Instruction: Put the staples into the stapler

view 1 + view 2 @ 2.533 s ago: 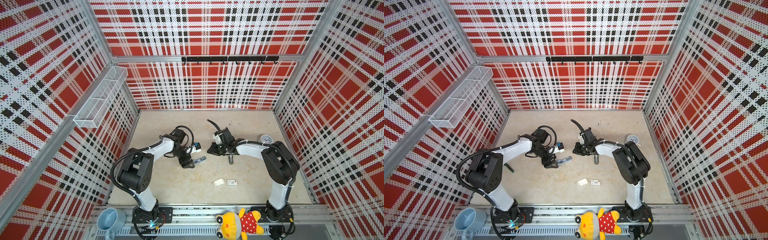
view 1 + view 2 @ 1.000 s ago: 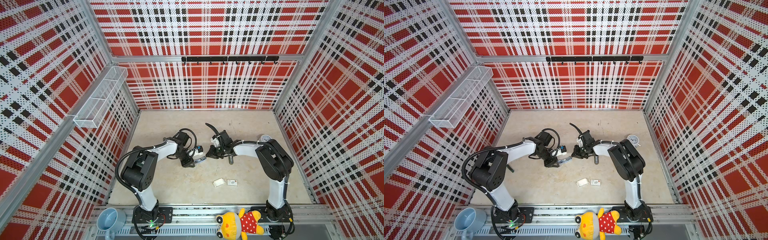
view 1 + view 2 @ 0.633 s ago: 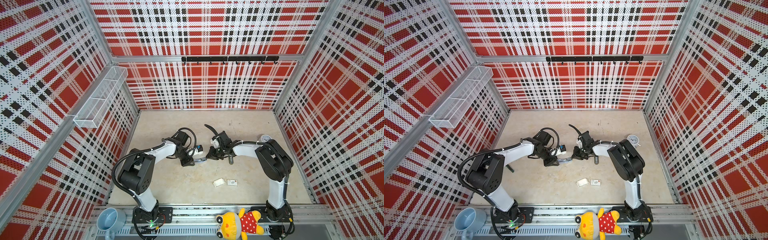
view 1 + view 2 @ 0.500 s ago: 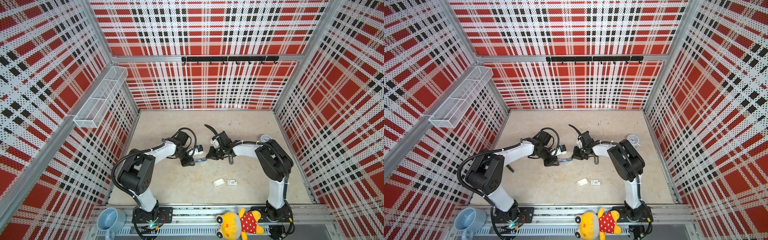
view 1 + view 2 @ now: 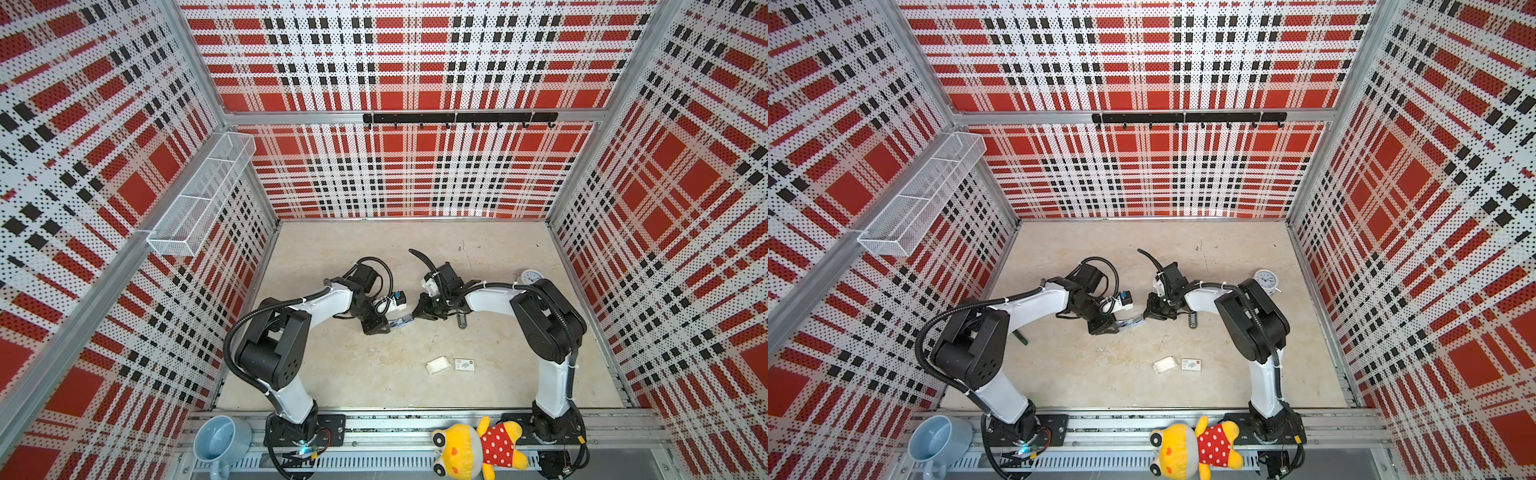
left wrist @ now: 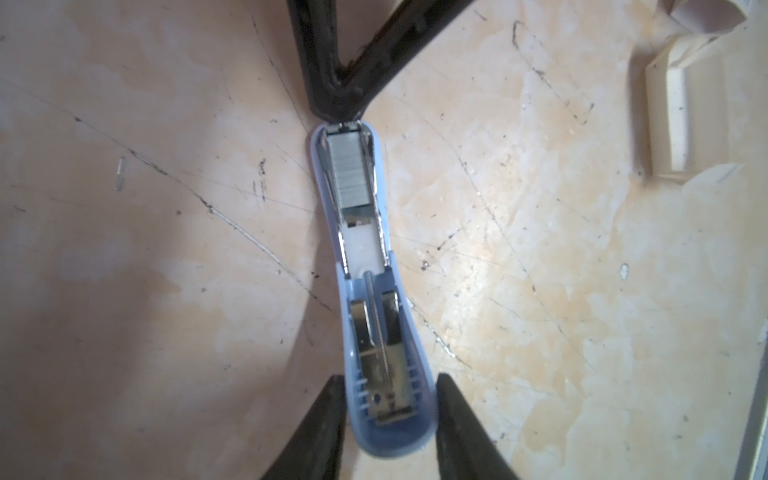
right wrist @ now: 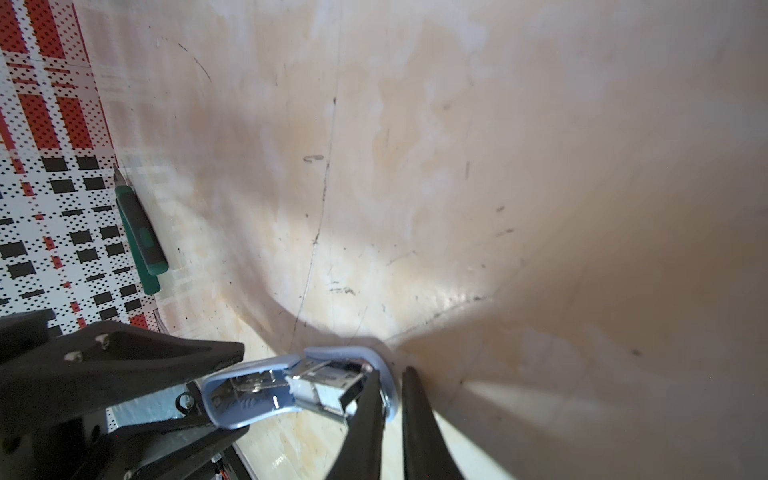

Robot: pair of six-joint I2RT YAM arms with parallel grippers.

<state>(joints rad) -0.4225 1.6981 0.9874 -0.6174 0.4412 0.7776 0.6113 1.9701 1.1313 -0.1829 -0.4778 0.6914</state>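
Staples (image 6: 350,176) lie in the metal channel at the nose end of the opened stapler (image 6: 361,291), centre of the left wrist frame. My left fingers (image 5: 380,327) clamp the stapler's rear end from both sides. My right fingers (image 6: 338,104), nearly closed, sit on either side of the nose rim.

Judgement: strip looks seated; push only along the channel, keep the left clamp steady, then fold the top shut.

Room: bare surface (image 6: 145,249) to frame left; open beige box (image 6: 673,124) upper right, well apart. Nose rim could snag.
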